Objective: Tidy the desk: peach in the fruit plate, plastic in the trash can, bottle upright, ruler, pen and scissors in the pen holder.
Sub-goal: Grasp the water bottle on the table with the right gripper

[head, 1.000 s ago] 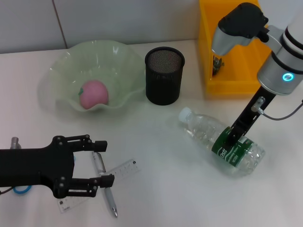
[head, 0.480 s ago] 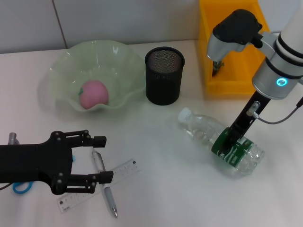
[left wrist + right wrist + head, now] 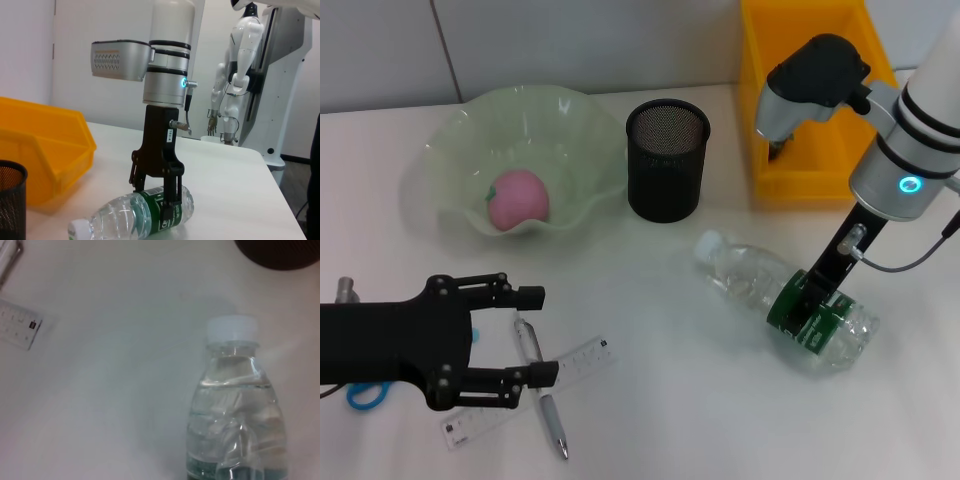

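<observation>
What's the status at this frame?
Right gripper fingers clamped on lying bottle. Left gripper open over pen and ruler. Nothing blocking.

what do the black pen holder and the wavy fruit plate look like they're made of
Pen holder: apparently black metal mesh, matte; fine perforated weave visible through the wall. Fruit plate: likely pale green glass or translucent plastic, glossy; light passes through its ruffled rim and the table shows faintly.

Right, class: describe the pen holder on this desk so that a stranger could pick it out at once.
Start at the yellow bin at the far right of the white desk, then look toward the pale green fruit plate holding the peach. Between them stands the pen holder. It is the only black mesh cylinder, upright and open-topped.
</observation>
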You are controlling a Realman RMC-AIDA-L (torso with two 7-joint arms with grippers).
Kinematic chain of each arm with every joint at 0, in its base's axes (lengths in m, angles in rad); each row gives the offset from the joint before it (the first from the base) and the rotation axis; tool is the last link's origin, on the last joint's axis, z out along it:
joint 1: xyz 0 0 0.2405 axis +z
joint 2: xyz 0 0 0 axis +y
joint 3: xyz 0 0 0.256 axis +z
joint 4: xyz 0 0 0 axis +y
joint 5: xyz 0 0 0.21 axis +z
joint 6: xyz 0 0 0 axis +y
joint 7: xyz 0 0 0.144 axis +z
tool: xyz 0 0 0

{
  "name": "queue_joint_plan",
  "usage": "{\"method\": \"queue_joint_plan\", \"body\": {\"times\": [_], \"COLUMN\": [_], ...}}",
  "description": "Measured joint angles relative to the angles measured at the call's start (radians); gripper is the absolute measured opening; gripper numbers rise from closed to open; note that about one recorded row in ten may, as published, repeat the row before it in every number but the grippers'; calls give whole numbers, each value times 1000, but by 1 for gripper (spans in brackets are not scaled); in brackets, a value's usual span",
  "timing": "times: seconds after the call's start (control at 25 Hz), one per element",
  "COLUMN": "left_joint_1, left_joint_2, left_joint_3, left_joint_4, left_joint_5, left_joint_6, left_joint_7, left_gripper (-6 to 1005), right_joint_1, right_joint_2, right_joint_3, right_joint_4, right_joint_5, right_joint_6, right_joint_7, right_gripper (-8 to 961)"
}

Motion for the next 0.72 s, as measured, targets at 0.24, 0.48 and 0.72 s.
{"method": "queue_joint_plan", "body": {"times": [0.24,0.48,0.72], "left_joint_1": [0,0,-5], "left_joint_2": [0,-2,-7], "left_joint_3": [-9,-10,-10], "left_joint_4": [4,4,3], "left_joint_5": [0,0,0], "left_joint_6": [2,2,2], "left_joint_7": [0,0,0], "left_gripper": [704,702,700], "right_joint_1": [0,2,2], "right_joint_2": [1,2,2], "right_joint_3": [-21,-22,-25], "right_joint_4": [16,33,41], "right_joint_5": [0,0,0], "right_joint_6": [23,35,44], "right_joint_7": [2,2,-3], "right_gripper": [782,782,781]}}
